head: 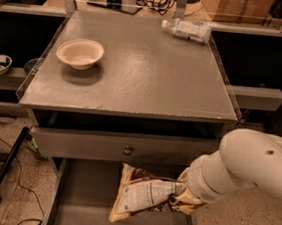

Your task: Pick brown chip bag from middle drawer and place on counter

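At the left, a cream bowl (80,53) sits on the grey table (149,85), well apart from everything below. Under it the middle drawer (78,203) stands pulled out. The brown chip bag (145,195) is held above its floor with the white label panel up and the right end tilted upward. We judge the bag light, soft and crinkly, with slippery foil and fragile chips inside. The sealed right edge looks like the best place to pinch, rather than the puffed belly. A clear plastic bottle (186,29) lies at the table's far edge. The hand (185,195) meets the bag's right end, half hidden by the white arm (248,163). It has closed on the bag.
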